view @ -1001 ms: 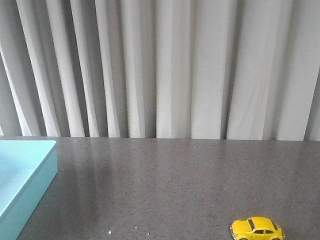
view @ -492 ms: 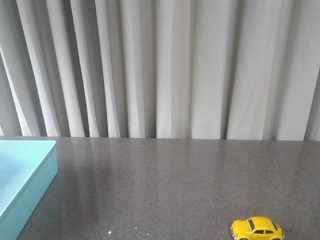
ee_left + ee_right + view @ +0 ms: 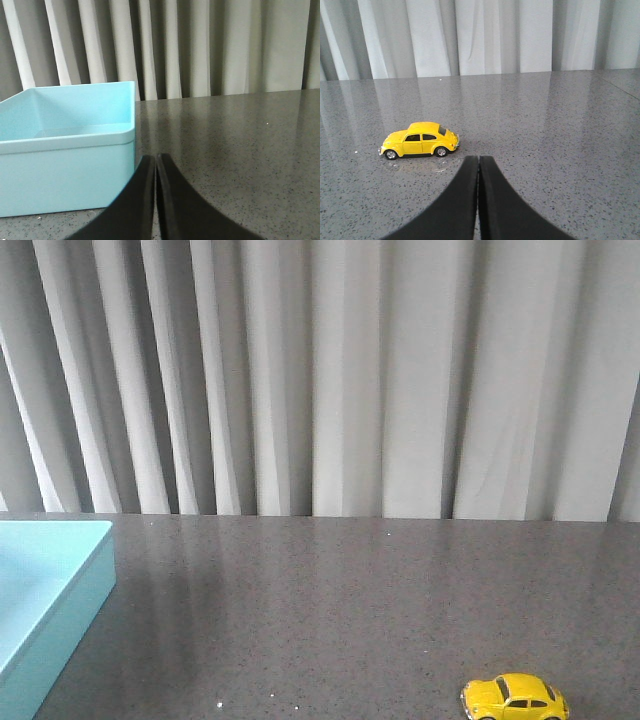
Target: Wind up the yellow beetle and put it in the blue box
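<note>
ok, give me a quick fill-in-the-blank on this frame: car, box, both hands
1. The yellow beetle stands on its ____ on the grey table.
2. The fingers of the right hand are pressed ____, holding nothing.
3. In the front view the blue box sits at the table's ____ edge.
4. The left hand is shut just beside the ____.

Missing words: wheels; together; left; blue box
</note>
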You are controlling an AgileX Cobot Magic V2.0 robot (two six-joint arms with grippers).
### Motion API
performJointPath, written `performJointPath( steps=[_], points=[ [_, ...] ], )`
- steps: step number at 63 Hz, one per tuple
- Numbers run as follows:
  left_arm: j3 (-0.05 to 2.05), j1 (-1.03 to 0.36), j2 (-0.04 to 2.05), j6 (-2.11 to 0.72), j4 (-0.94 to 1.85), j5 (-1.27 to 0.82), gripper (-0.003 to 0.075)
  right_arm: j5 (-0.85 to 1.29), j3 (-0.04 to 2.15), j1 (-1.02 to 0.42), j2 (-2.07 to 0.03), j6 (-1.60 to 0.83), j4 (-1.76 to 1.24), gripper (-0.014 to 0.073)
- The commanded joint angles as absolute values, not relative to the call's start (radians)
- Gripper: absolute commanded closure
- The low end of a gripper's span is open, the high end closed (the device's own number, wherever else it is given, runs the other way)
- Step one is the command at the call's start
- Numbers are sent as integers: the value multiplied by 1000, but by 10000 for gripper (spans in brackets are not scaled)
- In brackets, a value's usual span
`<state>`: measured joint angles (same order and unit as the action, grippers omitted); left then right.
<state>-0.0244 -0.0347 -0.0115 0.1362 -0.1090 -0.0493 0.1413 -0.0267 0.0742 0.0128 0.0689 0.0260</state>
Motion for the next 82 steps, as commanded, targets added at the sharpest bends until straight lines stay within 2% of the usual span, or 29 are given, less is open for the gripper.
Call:
performJointPath(
  steps=[1,11,21,39,48,62,82],
  points=[
    [-17,-35,-27,144,-106,18,726,63,-30,73,20,64,38,601],
    [33,-35,-25,147,-93,15,726,81,17,73,20,73,7,601],
    [185,-35,40,147,-60,-51,726,179,192,73,-23,67,0,601],
    [616,-35,404,109,-57,-261,726,405,555,73,-360,64,36,601],
    [762,-35,591,53,-57,-377,726,533,685,73,-529,42,49,601],
    [796,-35,771,53,-55,-476,726,574,713,73,-700,-14,34,601],
    [796,-35,890,58,-55,-505,725,579,713,73,-741,-14,26,598]
  ],
)
